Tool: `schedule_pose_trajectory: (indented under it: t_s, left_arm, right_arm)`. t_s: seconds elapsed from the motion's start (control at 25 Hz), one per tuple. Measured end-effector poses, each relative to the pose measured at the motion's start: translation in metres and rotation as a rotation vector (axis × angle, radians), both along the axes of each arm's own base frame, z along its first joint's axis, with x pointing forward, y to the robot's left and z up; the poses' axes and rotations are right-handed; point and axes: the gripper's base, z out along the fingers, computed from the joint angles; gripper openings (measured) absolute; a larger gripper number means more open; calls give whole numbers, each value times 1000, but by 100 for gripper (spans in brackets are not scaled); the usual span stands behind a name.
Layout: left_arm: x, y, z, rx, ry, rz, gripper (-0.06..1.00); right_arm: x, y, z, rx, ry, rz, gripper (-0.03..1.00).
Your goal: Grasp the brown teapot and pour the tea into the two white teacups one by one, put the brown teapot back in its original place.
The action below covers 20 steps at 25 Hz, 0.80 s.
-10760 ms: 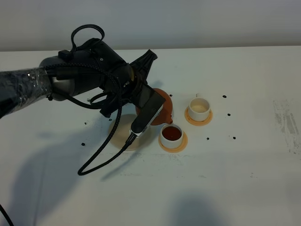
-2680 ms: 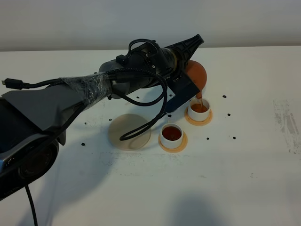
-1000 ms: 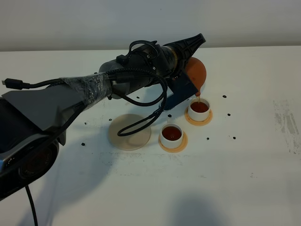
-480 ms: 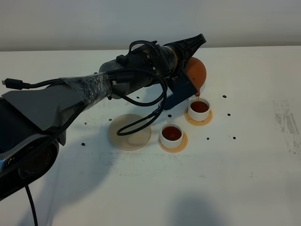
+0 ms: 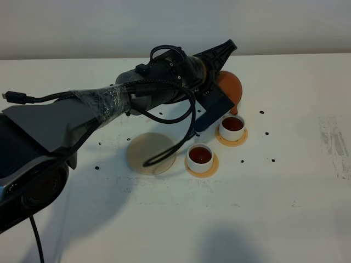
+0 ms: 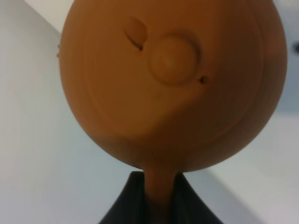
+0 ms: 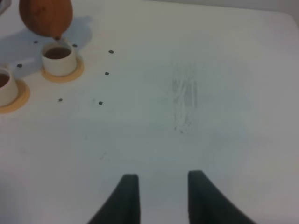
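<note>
White tabletop (image 5: 285, 219) fills the scene, speckled with small dark dots, with a pale wall behind its far edge. Near the middle of the table, toward the far edge, the left gripper (image 5: 218, 55) holds the brown teapot (image 5: 229, 87) in the air, tipped with its spout down over the farther of the two white teacups (image 5: 232, 125). In the left wrist view the jaws pinch the teapot's handle (image 6: 160, 191), and the lid knob (image 6: 174, 59) faces the camera. That cup holds dark tea and sits on an orange-tan coaster (image 5: 231, 137). The nearer teacup (image 5: 200, 156), also filled with tea, sits on its own coaster (image 5: 211, 166) just beside the first. The pale beige disc (image 5: 151, 153) lies bare on the table, on the left-edge side of the nearer cup. The right gripper (image 7: 159, 193) hovers over bare tabletop toward the right edge, well apart from the cups, its jaws spread and holding nothing.
</note>
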Motion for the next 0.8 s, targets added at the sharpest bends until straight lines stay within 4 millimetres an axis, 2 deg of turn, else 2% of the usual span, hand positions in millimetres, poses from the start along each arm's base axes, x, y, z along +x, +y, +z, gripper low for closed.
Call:
schedule_pose_trajectory:
  t_s: [0.32,0.44,0.64,0.8]
  left_arm:
    - [-3,13,14,-98,134,166,9]
    - [-2,22,20,-191,218,256,9]
    - [-6,37,43,-403,416,432,9]
    - [-5,52,45,-533,581,606,9]
  right_arm:
    - [0,0,0,0,0,0,26]
    - [0,0,0,0,0,0,26]
    - [0,0,0,0,0,0,26]
    - [0,0,0,0,0,0,26]
